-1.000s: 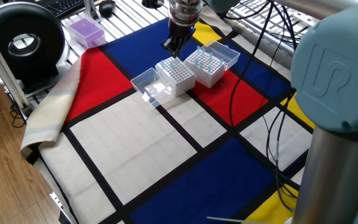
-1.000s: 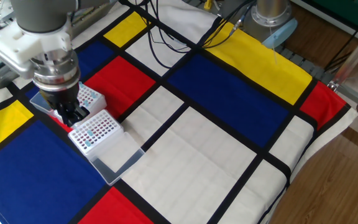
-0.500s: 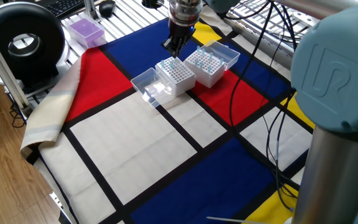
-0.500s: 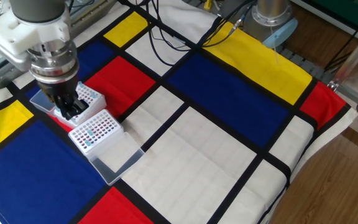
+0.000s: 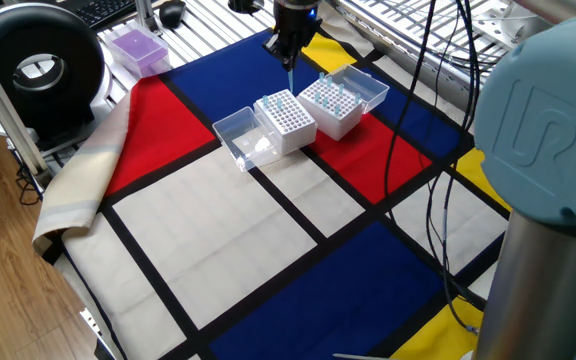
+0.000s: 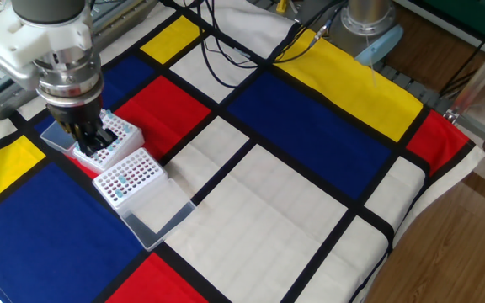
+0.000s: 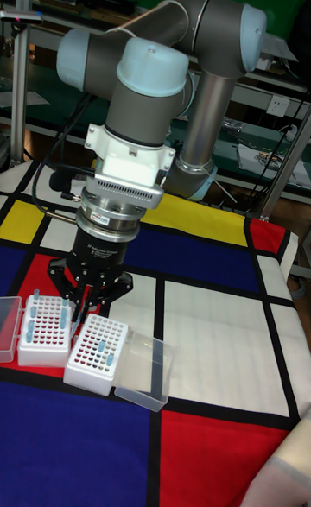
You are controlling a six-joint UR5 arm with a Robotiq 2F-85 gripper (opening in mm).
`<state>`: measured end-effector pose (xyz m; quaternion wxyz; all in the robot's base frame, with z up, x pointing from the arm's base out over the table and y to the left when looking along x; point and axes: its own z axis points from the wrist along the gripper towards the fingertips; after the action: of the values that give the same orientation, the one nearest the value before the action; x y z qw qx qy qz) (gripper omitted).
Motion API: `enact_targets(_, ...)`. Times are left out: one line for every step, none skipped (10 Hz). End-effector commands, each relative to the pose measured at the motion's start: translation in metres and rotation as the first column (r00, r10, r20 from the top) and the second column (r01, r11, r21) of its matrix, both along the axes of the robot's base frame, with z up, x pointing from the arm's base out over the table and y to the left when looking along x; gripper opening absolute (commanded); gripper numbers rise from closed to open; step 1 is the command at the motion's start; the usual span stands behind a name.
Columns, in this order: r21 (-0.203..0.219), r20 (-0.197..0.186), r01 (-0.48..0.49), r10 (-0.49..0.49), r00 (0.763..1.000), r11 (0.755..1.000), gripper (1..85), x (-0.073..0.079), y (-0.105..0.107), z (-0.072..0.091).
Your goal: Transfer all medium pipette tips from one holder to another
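Two white racks stand side by side on the checked cloth, each with its clear lid open. The near rack holds a few pale blue medium pipette tips. The far rack holds several more tips. My gripper hangs above the gap between the racks. Its fingers are pinched together on one slender tip that points straight down, clear of both racks.
A purple-lidded box and a black round device sit at the far left corner. Black cables trail over the cloth on the right. The cloth hangs over the table's left edge.
The gripper has risen straight up from the back corner of the near rack, and a thin tip now hangs below its fingers. The racks have not moved.
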<state>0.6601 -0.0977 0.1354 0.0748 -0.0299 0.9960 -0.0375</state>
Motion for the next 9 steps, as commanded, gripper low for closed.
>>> enact_targets(0.015, 0.010, -0.006, 0.006, 1.000, 1.000, 11.7, -0.003, -0.010, -0.003)
enact_targets(0.017, 0.011, -0.008, 0.008, 1.000, 1.000, 11.7, -0.003, -0.011, -0.004)
enact_targets(0.024, 0.015, -0.011, 0.011, 1.000, 1.000, 11.7, -0.003, -0.013, -0.006)
enact_targets(0.033, 0.017, -0.013, 0.013, 1.000, 0.999, 11.7, -0.004, -0.014, -0.008)
enact_targets(0.036, 0.017, -0.015, 0.014, 1.000, 0.999, 11.7, -0.005, -0.015, -0.009)
enact_targets(0.037, 0.017, -0.012, 0.011, 1.000, 0.999, 11.7, -0.006, -0.015, -0.009)
enact_targets(0.045, 0.016, -0.007, 0.006, 1.000, 0.999, 11.7, -0.006, -0.013, -0.010)
enact_targets(0.048, 0.016, -0.005, 0.005, 1.000, 0.999, 11.7, -0.006, -0.012, -0.011)
enact_targets(0.059, 0.017, -0.006, 0.005, 1.000, 0.998, 11.7, -0.007, -0.011, -0.014)
